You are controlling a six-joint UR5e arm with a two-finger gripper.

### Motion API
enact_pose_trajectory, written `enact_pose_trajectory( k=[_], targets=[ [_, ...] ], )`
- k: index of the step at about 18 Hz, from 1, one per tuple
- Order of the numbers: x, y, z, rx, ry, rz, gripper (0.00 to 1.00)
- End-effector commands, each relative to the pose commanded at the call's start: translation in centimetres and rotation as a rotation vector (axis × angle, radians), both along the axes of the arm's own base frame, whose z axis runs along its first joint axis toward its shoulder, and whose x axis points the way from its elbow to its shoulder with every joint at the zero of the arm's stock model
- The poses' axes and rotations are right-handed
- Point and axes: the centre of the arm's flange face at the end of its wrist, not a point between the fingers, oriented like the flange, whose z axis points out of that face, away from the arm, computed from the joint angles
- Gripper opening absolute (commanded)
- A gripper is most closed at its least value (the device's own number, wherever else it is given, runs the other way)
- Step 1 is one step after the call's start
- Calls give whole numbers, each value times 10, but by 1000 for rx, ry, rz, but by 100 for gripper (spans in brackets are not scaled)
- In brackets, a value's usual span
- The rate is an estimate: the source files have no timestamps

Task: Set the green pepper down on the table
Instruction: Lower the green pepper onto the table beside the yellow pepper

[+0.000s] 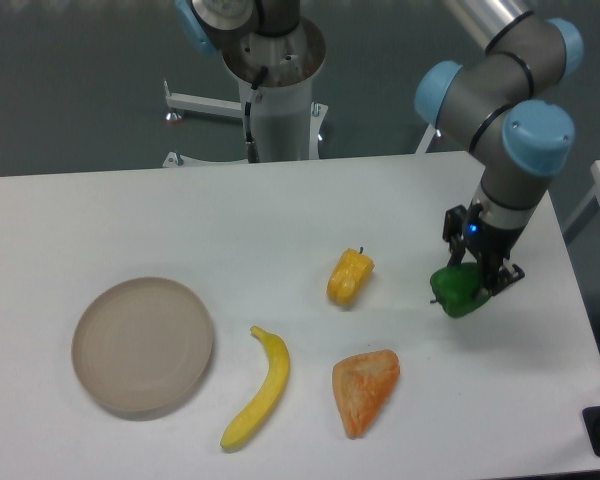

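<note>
The green pepper is a small glossy dark-green pepper at the right side of the white table. My gripper comes down from above and stands over it, with its fingers around the pepper's upper right part. I cannot tell whether the pepper touches the tabletop or how far above it it is. The fingers appear closed on it, though their tips are partly hidden by the pepper.
A yellow-orange pepper lies left of the green one. An orange wedge-shaped food piece lies in front, a banana to its left, and a round beige plate at the left. The table's right edge is close to the gripper.
</note>
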Motion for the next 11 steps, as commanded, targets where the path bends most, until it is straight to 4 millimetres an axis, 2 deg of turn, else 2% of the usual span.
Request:
enact_pose_trajectory(
  k=[6, 8, 11],
  targets=[
    [2, -8, -16, 4, 9, -37, 37],
    [3, -9, -10, 10, 18, -34, 37],
    [4, -8, -11, 11, 13, -35, 37]
  ],
)
